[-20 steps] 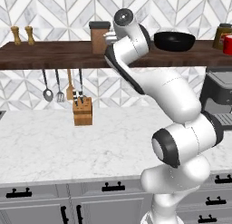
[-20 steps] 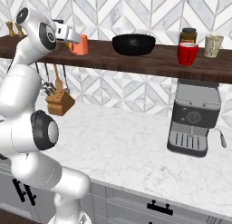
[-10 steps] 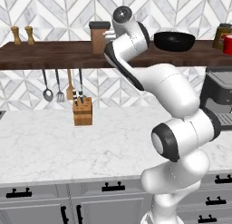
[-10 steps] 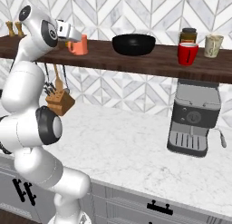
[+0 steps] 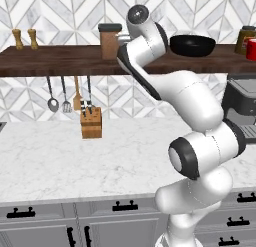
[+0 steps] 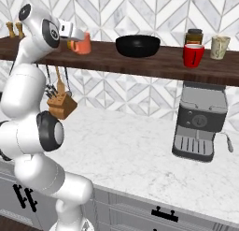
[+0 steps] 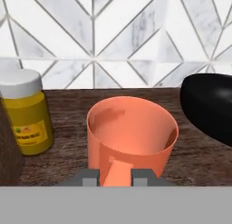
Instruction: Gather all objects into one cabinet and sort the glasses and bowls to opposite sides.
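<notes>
A salmon-orange mug (image 7: pixel 131 137) stands upright on the dark wooden shelf (image 6: pixel 154 61), just left of the wide black bowl (image 6: pixel 137 45). My gripper (image 7: pixel 118 177) reaches it from the front at shelf height, its two fingertips (image 7: pixel 90 177) pressed against a small orange handle on the near side of the mug. From the right base view the gripper (image 6: pixel 74 36) sits against the mug (image 6: pixel 83 44). The bowl (image 7: pixel 213 105) is apart from the mug, and it also shows behind the arm (image 5: pixel 192 45). The cabinet is in view.
A yellow jar (image 7: pixel 28 112) stands close on the mug's left, beside a brown canister (image 5: pixel 110 41). Further right on the shelf are a red mug (image 6: pixel 193 55) and a beige cup (image 6: pixel 219 46). A coffee machine (image 6: pixel 200 120) and knife block (image 6: pixel 62 106) sit on the marble counter.
The jaws have come together from wide open onto the mug's near side. The arm has stayed almost still at the shelf.
</notes>
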Tool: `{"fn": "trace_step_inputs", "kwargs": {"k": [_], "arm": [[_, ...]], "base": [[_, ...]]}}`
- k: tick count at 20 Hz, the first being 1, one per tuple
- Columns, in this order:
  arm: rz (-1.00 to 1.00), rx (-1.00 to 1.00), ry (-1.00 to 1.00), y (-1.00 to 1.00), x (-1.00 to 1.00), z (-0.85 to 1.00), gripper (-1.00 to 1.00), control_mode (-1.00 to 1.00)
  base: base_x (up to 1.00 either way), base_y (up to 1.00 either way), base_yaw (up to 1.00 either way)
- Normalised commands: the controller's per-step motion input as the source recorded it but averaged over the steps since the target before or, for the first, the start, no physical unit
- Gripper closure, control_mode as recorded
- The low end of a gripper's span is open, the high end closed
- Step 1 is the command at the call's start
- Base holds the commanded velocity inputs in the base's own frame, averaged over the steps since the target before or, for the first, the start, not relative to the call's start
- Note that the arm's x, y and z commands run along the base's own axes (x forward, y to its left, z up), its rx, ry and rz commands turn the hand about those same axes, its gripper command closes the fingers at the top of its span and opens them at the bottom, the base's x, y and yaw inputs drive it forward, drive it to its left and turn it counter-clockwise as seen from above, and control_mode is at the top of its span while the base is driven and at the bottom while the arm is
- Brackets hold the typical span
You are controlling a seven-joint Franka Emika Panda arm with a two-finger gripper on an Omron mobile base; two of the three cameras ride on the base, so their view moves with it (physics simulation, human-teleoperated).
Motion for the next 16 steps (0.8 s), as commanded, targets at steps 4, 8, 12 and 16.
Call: {"fn": "trace_step_inputs", "kwargs": {"k": [4, 8, 12, 16], "arm": [[0.00, -0.08, 0.00, -0.40, -0.16, 0.45, 1.00, -1.00], [-0.01, -0.18, 0.02, -0.66, -0.44, 0.29, 1.00, -1.00], [-0.14, -0.18, 0.10, -0.86, -0.61, 0.18, 1.00, -1.00], [-0.17, -0.15, 0.09, -0.91, -0.67, 0.11, 1.00, -1.00]], "base": [[0.00, 0.00, 0.00], [0.00, 0.00, 0.00], [0.00, 0.00, 0.00], [0.00, 0.00, 0.00]]}}
